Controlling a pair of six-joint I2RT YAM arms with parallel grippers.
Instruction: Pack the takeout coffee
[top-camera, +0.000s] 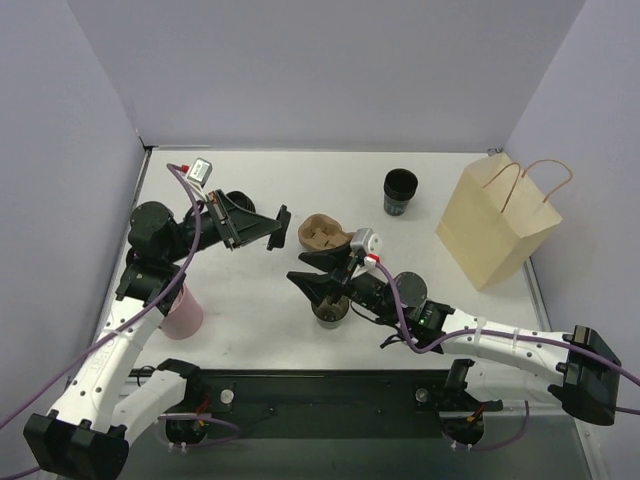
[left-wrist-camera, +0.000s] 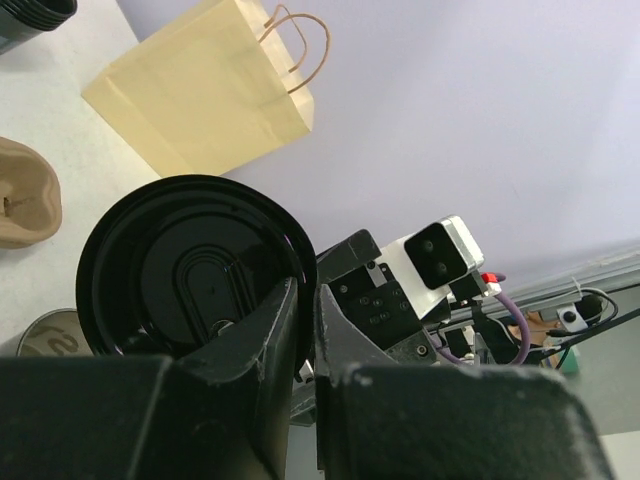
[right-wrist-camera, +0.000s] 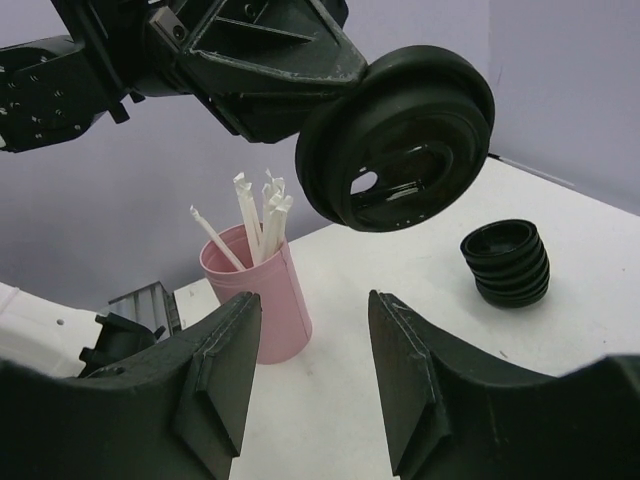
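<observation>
My left gripper (top-camera: 277, 226) is shut on the rim of a round black lid (left-wrist-camera: 190, 270) and holds it in the air on edge, left of the brown pulp carrier (top-camera: 325, 235). The lid also shows in the right wrist view (right-wrist-camera: 400, 140), high ahead of my right gripper (right-wrist-camera: 315, 305). My right gripper (top-camera: 297, 267) is open and empty, pointing left. A small dark cup (top-camera: 330, 311) stands lidless on the table under the right wrist. Its edge shows in the left wrist view (left-wrist-camera: 40, 335).
A stack of lidless black cups (top-camera: 400, 192) stands at the back. A paper bag (top-camera: 498, 222) stands upright at the right. A pink cup of straws (top-camera: 183, 310) stands by the left arm. A stack of loose black lids (right-wrist-camera: 506, 263) lies on the table.
</observation>
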